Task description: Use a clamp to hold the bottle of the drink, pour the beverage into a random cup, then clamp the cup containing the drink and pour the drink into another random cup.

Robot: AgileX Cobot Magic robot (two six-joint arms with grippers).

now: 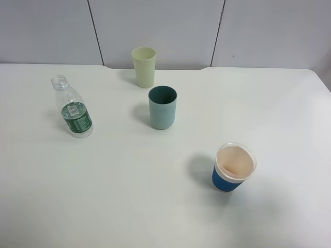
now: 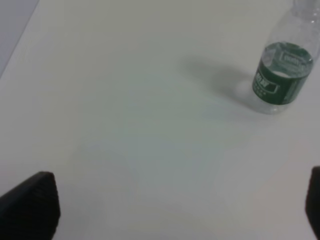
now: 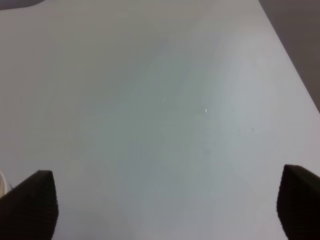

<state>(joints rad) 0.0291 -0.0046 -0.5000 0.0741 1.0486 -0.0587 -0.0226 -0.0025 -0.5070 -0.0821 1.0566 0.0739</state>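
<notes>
**Bottle and three cups stand on the table, both grippers empty**

On the white table [image 1: 155, 206] a clear plastic bottle [image 1: 73, 107] with a green label stands upright at the left side of the high view. It has no cap on its neck, and a small amount of clear liquid seems to be in the lower part. A pale yellow-green cup [image 1: 144, 66] stands at the back, near the wall. Just in front of it, slightly to the right, stands a teal cup [image 1: 163, 107]; the two cups are near but apart. A third cup with a blue sleeve [image 1: 234, 167] and a light inside stands well apart, at the front right. All three cups are upright.

The left gripper [image 2: 180, 210] hangs over the bare table with its two dark fingertips [image 2: 30, 205] spread wide, and nothing is between them. The bottle is ahead of it, not touched. The right gripper [image 3: 170, 210] also has its fingertips [image 3: 30, 200] spread apart over the bare table surface, holding nothing. No arm is visible in the high view
</notes>
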